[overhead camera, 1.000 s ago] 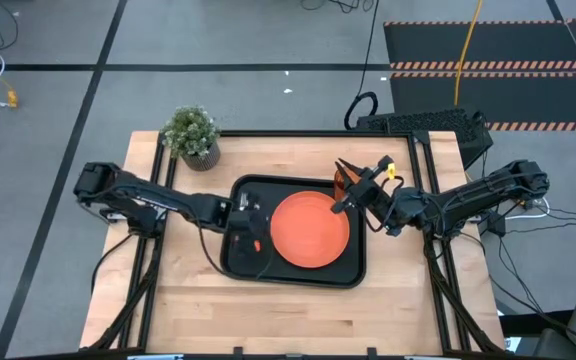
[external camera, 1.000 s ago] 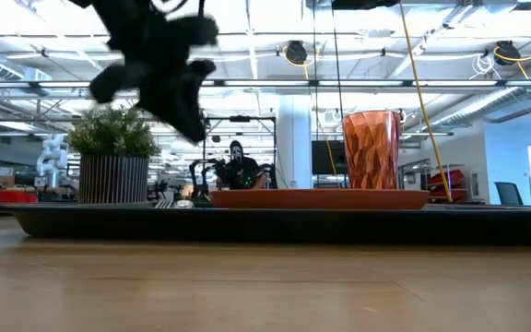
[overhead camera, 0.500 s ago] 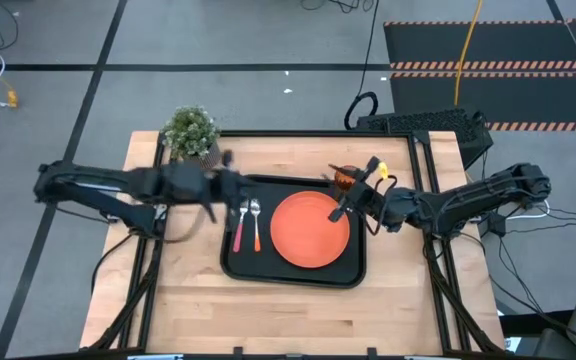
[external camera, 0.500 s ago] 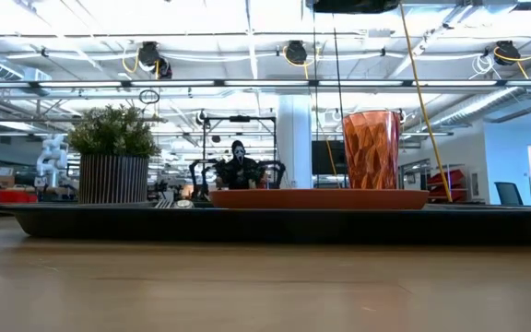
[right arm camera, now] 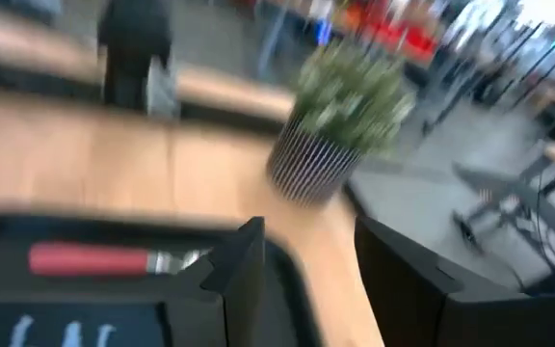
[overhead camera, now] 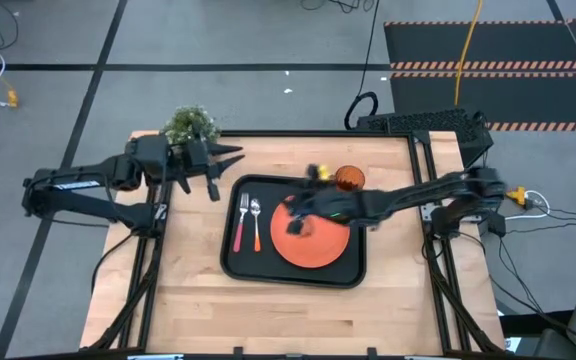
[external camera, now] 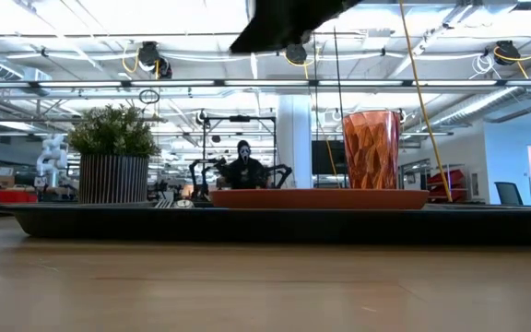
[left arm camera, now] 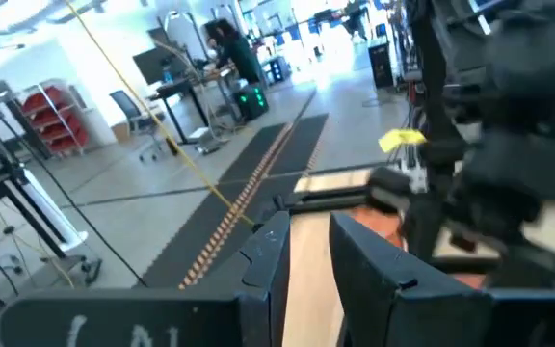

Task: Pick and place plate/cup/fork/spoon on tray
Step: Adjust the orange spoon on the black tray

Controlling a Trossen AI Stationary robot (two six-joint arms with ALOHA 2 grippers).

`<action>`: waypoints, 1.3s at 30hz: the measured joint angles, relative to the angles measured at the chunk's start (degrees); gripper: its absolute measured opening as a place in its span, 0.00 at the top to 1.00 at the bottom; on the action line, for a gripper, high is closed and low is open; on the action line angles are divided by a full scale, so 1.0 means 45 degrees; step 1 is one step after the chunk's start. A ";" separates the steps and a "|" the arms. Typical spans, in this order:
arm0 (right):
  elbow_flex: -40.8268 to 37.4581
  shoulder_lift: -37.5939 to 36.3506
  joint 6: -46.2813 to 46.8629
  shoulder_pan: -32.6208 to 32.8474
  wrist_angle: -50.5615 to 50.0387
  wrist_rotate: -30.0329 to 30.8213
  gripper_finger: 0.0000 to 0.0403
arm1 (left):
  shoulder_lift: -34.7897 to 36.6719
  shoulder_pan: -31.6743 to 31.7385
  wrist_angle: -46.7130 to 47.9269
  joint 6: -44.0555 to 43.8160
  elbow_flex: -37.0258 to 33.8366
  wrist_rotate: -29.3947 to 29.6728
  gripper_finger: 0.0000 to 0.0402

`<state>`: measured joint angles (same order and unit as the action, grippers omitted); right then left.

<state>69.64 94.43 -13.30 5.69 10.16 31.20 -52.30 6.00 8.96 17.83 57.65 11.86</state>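
- While the tray point(overhead camera: 293, 272) is seen on the wooden surface point(overhead camera: 198, 300), its contents are listed: plate point(overhead camera: 318, 245) in the right half, fork point(overhead camera: 238, 222) and spoon point(overhead camera: 256, 222) laid side by side in the left half, the fork nearer the left rim.
- Cup point(overhead camera: 349, 179): upright at the tray's far right corner, just beside the plate.
- Right pincer point(overhead camera: 295, 213): held above the plate's left part, nothing carried, fingers point(right arm camera: 249, 253) parted.
- Left pincer point(overhead camera: 224, 166): raised off the tray near the potted plant point(overhead camera: 189, 125), a narrow gap between the fingers point(left arm camera: 270, 253), nothing gripped.
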 joint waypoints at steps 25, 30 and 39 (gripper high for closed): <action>0.9439 0.7277 0.5504 -0.0357 -1.1387 -0.4998 0.61 | 0.6111 0.2682 -0.3870 0.0358 -0.5039 -0.2249 0.80; 0.9438 0.7608 0.5617 -0.0136 -1.1129 -0.5003 0.61 | 0.6134 0.2828 -0.3765 0.0702 -0.5076 -0.2229 0.80; 0.8438 0.7624 0.5605 0.0290 -0.9977 -0.4953 0.61 | 0.6105 0.2857 -0.4369 0.0938 -0.5062 -0.2195 0.80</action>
<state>107.61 128.74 11.92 7.00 -34.74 8.91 -24.83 18.85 -10.70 22.05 34.87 1.98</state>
